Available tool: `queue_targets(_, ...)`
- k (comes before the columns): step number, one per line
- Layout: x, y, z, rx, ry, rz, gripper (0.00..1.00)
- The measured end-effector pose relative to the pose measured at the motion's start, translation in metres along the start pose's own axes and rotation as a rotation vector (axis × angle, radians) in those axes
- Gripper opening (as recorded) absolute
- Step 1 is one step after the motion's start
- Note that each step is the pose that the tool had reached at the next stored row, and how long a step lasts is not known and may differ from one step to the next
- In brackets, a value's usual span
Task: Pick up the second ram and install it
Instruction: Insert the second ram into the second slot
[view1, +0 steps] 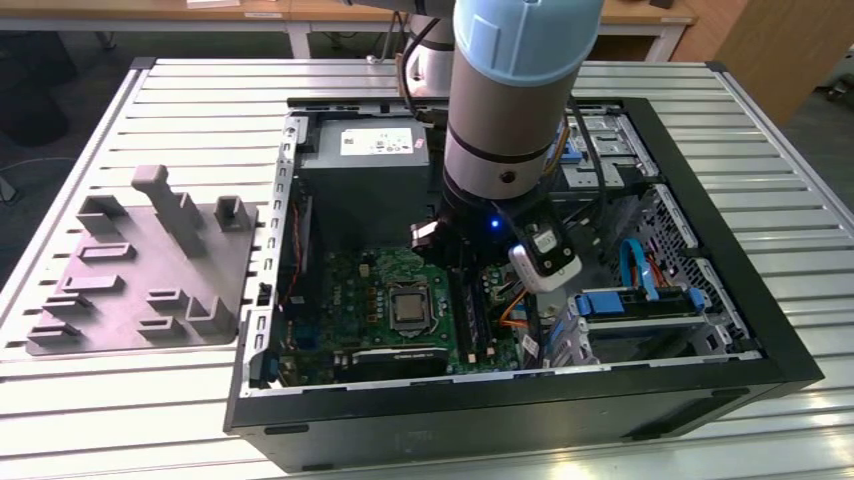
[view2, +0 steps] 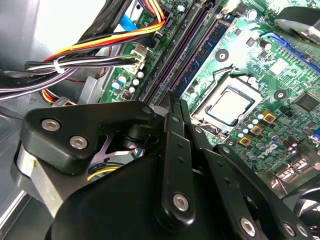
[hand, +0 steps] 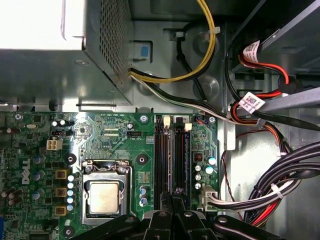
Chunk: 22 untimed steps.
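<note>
- Claw (hand: 173, 194) is pinched nearly closed, with the motherboard's RAM slots (hand: 171, 155) just beneath it.
- RAM stick, if gripped, hides inside that pinch; we cannot tell.
- We judge it light, stiff and fragile: hold the edges, never the contacts.

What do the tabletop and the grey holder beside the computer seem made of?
Tabletop: likely aluminium, given its pale, faintly shiny slats with straight grooves between them. Grey holder: probably plastic, perhaps printed, given its matte, uniform grey and blocky raised shapes.
</note>
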<state>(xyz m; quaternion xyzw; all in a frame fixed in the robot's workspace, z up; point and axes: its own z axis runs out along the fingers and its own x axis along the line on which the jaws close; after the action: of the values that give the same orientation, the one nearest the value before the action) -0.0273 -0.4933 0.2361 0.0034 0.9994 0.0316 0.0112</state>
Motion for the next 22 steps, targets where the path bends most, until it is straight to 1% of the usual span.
queue_targets(15, 0.0001, -0.0003, 0.0034, 0.0002, 0.0001, 0.0, 0.12)
queue_targets(22, 0.0021, -0.0004, 0.0057, -0.0004, -0.0001, 0.0, 0.12)
